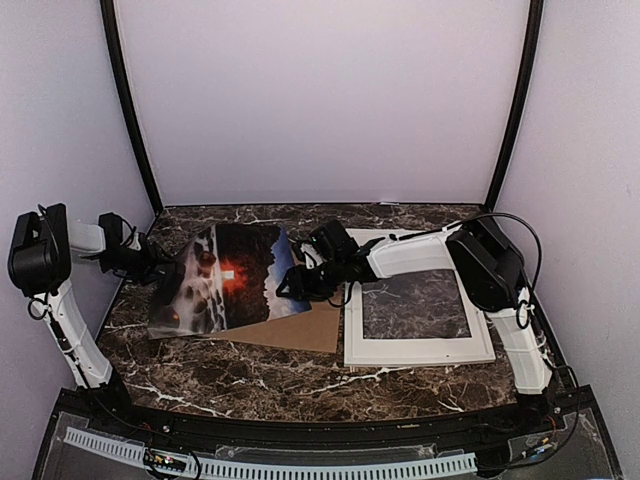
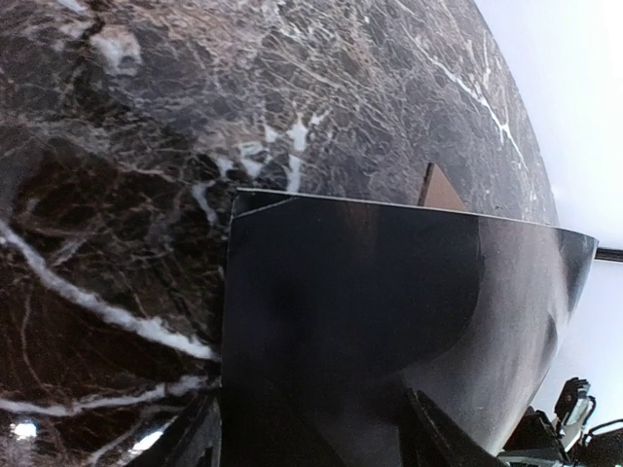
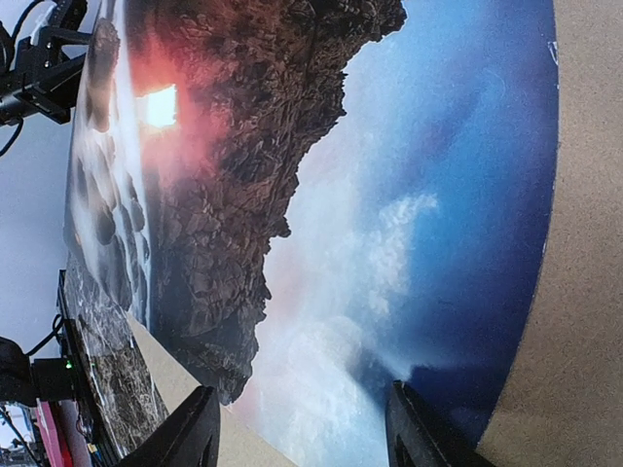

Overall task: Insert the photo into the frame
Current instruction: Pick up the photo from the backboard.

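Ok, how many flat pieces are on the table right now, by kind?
Photo: 1
Board: 1
Frame: 1
Total: 3
Anything stacked underneath these would be hidden.

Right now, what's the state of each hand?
Left hand: open, fingers apart at the photo, not clamped on it.
Right hand: open, fingers apart at the photo's edge.
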You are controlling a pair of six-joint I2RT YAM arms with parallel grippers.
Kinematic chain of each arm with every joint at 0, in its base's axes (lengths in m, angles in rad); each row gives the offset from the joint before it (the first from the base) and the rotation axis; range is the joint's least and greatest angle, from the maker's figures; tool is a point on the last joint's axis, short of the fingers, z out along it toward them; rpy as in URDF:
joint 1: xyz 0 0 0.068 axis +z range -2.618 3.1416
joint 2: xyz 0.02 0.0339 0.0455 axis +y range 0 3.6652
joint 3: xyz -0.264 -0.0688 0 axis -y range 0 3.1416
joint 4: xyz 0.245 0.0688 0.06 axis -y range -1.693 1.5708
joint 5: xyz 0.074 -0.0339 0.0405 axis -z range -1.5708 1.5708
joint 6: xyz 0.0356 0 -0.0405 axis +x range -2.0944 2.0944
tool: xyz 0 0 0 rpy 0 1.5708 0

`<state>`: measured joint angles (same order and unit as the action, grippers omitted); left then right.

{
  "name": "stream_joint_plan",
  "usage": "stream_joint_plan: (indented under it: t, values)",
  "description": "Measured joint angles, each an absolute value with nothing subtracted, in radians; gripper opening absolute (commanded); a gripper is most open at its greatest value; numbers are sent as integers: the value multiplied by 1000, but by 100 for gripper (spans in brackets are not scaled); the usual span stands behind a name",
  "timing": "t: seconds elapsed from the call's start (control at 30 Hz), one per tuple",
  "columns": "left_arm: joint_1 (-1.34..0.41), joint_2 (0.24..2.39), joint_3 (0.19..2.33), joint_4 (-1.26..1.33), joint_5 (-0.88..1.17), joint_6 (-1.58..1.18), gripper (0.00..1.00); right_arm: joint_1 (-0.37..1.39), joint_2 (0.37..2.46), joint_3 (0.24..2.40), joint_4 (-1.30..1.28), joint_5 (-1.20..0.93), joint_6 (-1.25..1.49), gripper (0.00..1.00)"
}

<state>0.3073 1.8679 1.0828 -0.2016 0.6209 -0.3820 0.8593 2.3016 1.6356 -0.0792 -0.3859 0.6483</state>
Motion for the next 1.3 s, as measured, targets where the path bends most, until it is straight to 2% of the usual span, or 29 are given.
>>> stream_joint_plan:
  t: [0.53,0.8,1.13,1.3]
  values:
    - [299,1861,947,-29,957,-490,89,859,2302,1633,-74,-386,649,58]
    - [226,1824,913,104,1074,-565,98,859,2302,1633,-74,-385,649,58]
    - [107,1784,907,271,1147,-686,99,859,2302,1630,-70,-385,649,58]
    - [72,1740,895,345,1167,-741,92,859,2302,1630,-70,-385,649,58]
